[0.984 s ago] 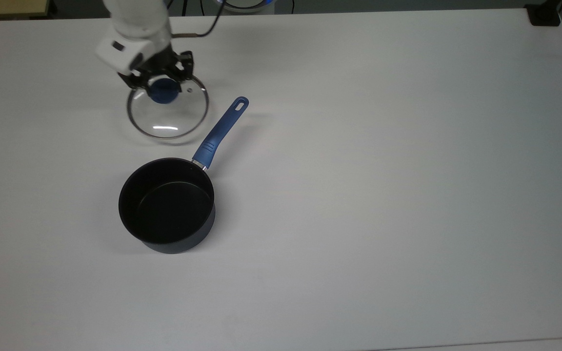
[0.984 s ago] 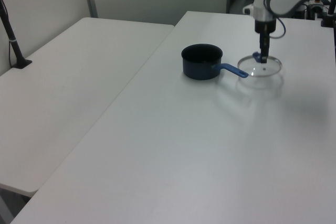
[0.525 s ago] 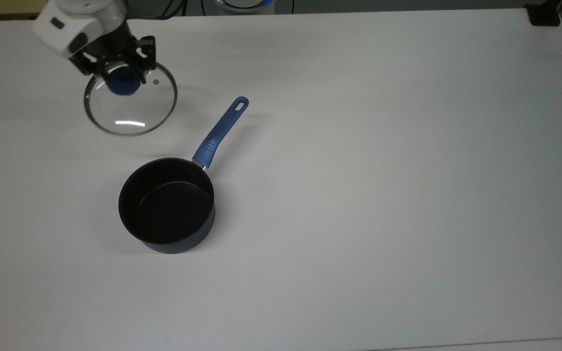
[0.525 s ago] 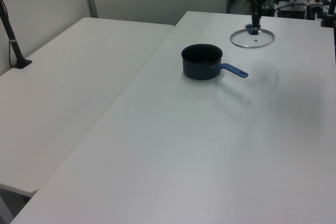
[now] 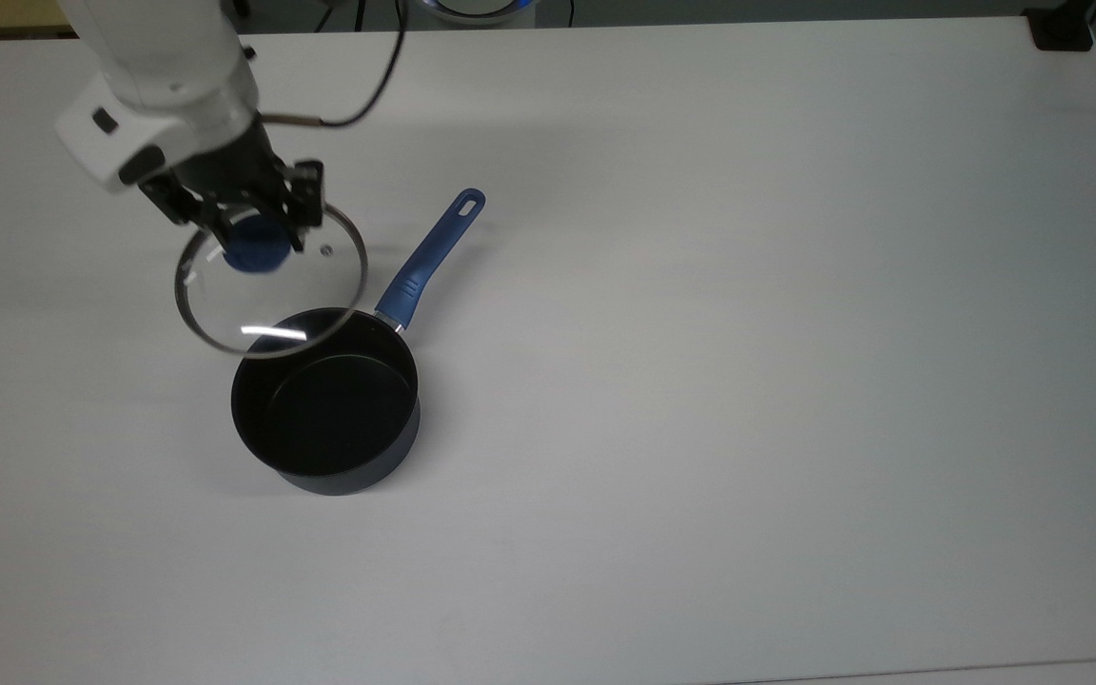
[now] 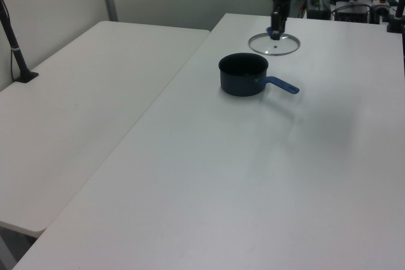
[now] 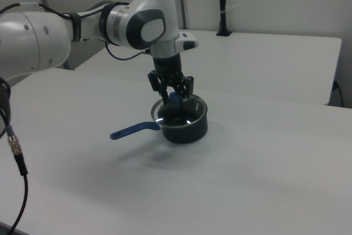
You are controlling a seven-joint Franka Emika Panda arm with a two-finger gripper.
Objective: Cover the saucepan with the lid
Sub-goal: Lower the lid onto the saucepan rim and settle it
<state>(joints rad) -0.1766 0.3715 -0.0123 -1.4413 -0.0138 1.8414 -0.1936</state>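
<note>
The top view looks almost straight down on the white desk (image 5: 748,381) from well above, with the arm's base at its upper edge. The left view stands farther off, low and slanting along the desk's (image 6: 266,175) length, facing the arm at the far end, with a second table (image 6: 82,105) on the left view's left. The right view sits nearest, at about arm height, looking across the desk (image 7: 220,180) from the opposite side. All three share the saucepan (image 5: 324,404) (image 6: 243,74) (image 7: 186,124), the lid (image 5: 270,285) (image 6: 274,44) (image 7: 171,115) and the tool (image 5: 245,217) (image 6: 276,22) (image 7: 171,91).
</note>
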